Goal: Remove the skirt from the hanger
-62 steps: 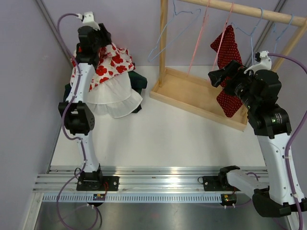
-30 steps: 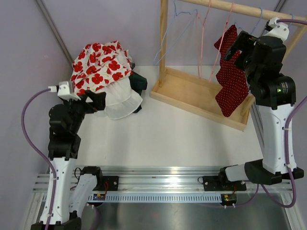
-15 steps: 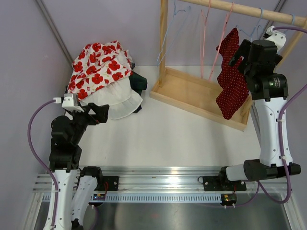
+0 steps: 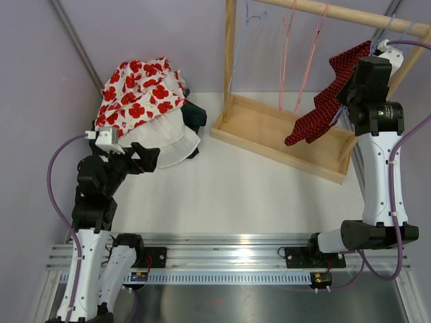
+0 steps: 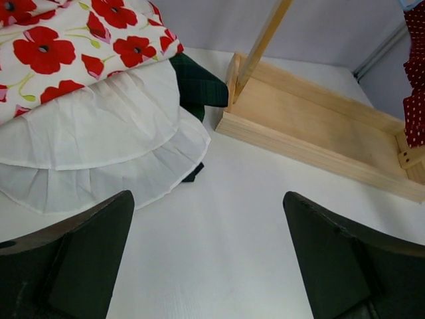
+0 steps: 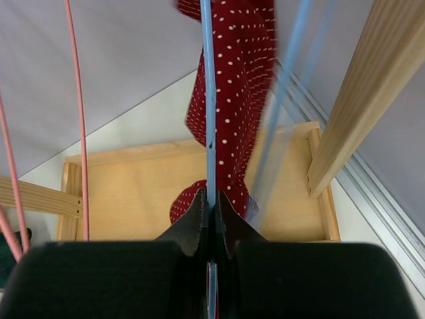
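Clamps right pincer (image 6: 211, 199) tight on blue hanger (image 6: 208, 100) wire up by the rail (image 4: 337, 11), with red dotted skirt (image 4: 322, 113) on that hanger, slanting out over wooden rack tray (image 4: 262, 128). Holds left pincer (image 5: 207, 219) wide apart, high over bench (image 5: 219, 279), near floral clothes pile (image 5: 86, 80)

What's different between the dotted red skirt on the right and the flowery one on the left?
The dotted skirt is dark red with tiny white dots; the flowery garment is white with big red poppies and a plain white frill. The dotted skirt hangs slanted on a blue hanger, while the flowery garment lies heaped on the table. Both are red-and-white patterned cloth.
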{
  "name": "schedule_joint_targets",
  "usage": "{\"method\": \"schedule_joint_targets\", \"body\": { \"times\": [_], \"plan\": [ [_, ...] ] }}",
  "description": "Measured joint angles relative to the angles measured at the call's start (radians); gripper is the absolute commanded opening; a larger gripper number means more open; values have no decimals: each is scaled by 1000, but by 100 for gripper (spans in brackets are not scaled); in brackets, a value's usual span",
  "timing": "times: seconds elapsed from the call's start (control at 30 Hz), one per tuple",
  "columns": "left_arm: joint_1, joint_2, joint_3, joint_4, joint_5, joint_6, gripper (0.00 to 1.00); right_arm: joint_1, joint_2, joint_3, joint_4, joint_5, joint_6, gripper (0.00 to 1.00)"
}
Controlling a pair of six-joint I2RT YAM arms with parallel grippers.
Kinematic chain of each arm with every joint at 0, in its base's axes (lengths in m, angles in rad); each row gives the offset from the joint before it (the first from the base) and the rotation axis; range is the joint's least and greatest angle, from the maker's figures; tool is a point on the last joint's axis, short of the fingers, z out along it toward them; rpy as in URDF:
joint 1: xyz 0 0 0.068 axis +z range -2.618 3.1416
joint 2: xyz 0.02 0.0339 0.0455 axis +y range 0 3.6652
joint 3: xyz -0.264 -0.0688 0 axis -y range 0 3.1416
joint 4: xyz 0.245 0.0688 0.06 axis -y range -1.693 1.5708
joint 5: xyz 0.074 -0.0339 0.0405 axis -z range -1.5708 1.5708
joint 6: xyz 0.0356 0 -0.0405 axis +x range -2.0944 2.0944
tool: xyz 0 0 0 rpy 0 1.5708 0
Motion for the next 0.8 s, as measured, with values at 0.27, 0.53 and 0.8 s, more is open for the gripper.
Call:
{"method": "schedule_joint_targets", "body": {
  "times": [0.27,0.53,0.8],
  "plan": [
    [-380,152,141,-7,-140,84,99,-2,1,57,-34,-77,32,0],
    [-830,482,414,159,-115,147,99,-3,-59,131,-99,-195,68,0],
    [-1092,805,569,332,-15,151,99,-3,-194,138,-171,-336,137,0]
  ]
}}
